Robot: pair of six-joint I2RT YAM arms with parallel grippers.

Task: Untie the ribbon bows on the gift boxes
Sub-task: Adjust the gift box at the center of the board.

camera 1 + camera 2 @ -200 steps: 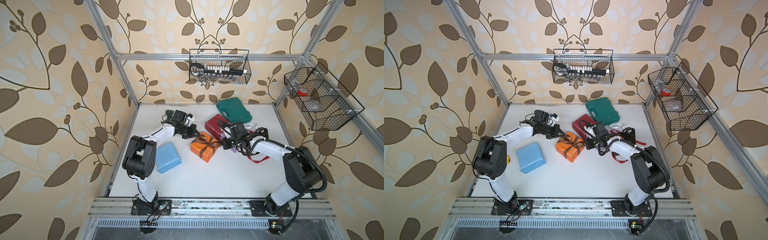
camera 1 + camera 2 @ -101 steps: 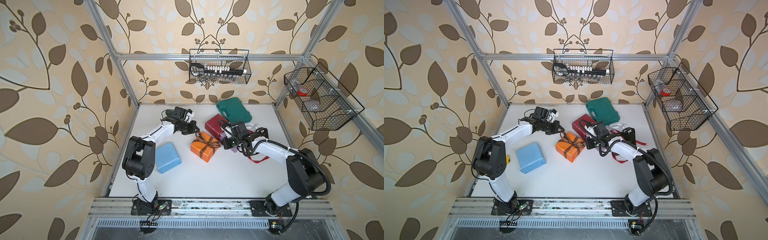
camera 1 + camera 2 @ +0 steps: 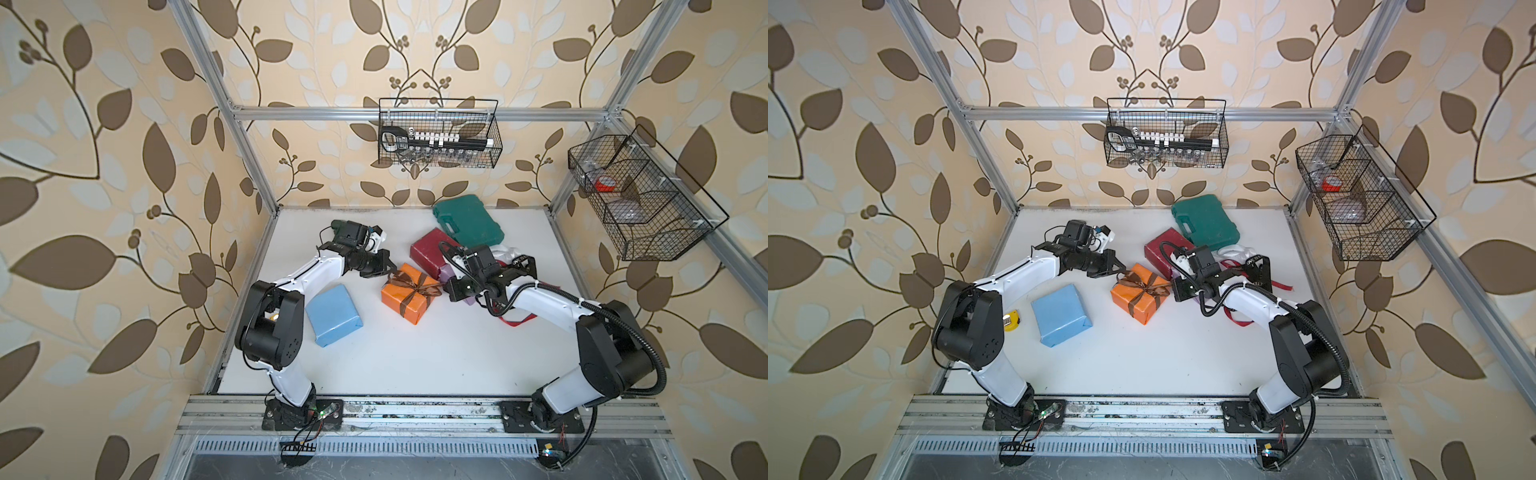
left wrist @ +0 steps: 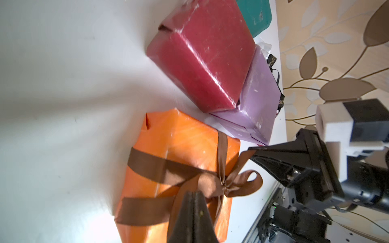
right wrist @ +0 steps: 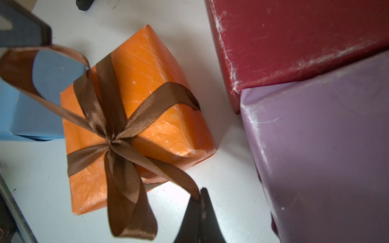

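The orange gift box (image 3: 409, 305) sits mid-table with a brown ribbon bow (image 3: 411, 282) knotted on top (image 5: 110, 141). My left gripper (image 4: 194, 194) is shut on one brown bow loop at the box's far-left corner (image 3: 388, 271). On the box's right side, my right gripper (image 5: 201, 192) is shut on a tail's end (image 3: 446, 286). One bow loop (image 5: 126, 199) hangs loose. The dark red box (image 3: 428, 251), lilac box (image 4: 256, 105) and light blue box (image 3: 334, 316) carry no ribbon.
A green case (image 3: 467, 224) lies at the back. Loose red (image 3: 515, 322), black lettered (image 3: 519, 262) and white (image 3: 505, 251) ribbons lie behind my right arm. Wire baskets hang on the back wall (image 3: 438, 133) and right wall (image 3: 640, 195). A yellow object (image 3: 1013, 322) lies beside the left arm.
The left wrist rose a little, then came back down. The left gripper stays shut on a brown bow loop, the right on a tail, and the orange box has not shifted.
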